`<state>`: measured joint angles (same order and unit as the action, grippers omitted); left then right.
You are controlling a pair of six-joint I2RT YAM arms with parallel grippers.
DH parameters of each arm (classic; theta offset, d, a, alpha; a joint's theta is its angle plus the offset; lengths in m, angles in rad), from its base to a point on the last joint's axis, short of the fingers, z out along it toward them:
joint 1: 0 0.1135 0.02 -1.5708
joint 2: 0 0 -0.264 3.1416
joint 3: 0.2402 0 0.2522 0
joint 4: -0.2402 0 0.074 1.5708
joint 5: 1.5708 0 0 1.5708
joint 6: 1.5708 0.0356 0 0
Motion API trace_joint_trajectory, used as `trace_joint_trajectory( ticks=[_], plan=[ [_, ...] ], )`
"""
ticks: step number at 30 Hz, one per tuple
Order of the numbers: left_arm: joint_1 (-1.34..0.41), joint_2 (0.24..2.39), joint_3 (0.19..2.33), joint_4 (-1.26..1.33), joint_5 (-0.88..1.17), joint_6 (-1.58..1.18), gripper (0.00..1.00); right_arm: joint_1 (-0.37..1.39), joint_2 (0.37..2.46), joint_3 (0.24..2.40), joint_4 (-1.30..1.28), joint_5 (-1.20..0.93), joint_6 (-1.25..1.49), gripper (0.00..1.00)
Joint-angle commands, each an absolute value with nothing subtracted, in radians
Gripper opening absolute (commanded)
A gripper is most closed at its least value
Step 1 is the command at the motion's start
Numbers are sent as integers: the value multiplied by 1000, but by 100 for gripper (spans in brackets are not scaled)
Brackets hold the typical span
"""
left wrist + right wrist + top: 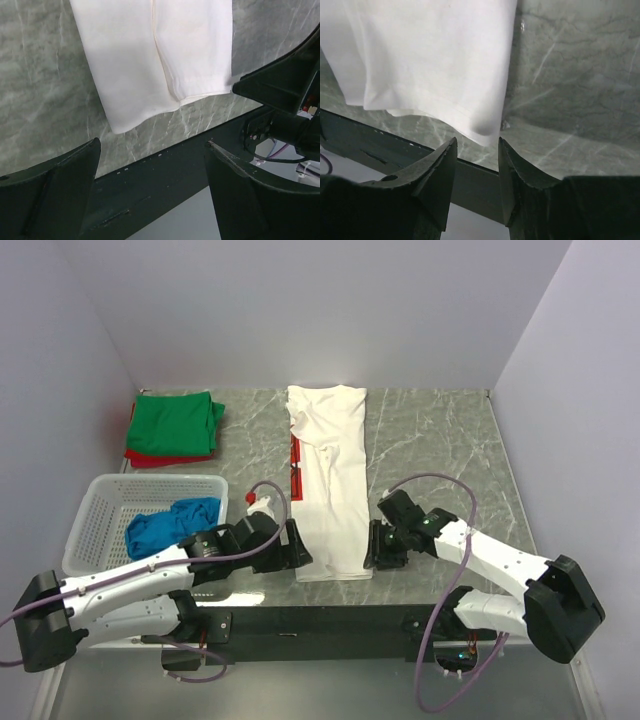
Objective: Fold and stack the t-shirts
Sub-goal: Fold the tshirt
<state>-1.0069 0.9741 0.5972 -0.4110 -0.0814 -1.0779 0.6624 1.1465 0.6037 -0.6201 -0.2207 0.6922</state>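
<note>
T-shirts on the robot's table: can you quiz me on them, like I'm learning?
1. True or false: the blue shirt lies inside the basket.
2. What lies on top of the red shirt? A. the green shirt B. a yellow shirt C. a towel
3. Fill in: the left hand and the right hand are both at the near end of the ___ shirt.
Key: 1 true; 2 A; 3 white, the white shirt.

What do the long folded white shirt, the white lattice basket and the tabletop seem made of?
Folded white shirt: soft matte cloth, likely cotton; stitched hem, creases. White lattice basket: rigid moulded plastic, going by its even grid. Tabletop: grey marble-look surface with pale veins; stone or laminate, unclear.
</note>
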Motion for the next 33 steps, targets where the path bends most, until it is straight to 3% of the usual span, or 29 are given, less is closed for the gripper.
trace_joint_trajectory(
  ticks=[1,9,22,29,33],
  plan=[
    [-1028,921,592,-455,-143,-1166,90,673,1150,626,-546,-178,726,46],
    [-1037,879,600,-515,-183,-1195,90,686,1247,632,-565,-143,687,46],
    [-1061,992,597,-551,-160,-1230,90,775,1338,603,-545,-132,710,45],
    [-1069,1045,604,-543,-169,-1232,88,779,1347,587,-546,-109,723,25],
    [-1072,1115,633,-528,-169,-1232,86,781,1347,601,-557,-104,721,20]
  ],
)
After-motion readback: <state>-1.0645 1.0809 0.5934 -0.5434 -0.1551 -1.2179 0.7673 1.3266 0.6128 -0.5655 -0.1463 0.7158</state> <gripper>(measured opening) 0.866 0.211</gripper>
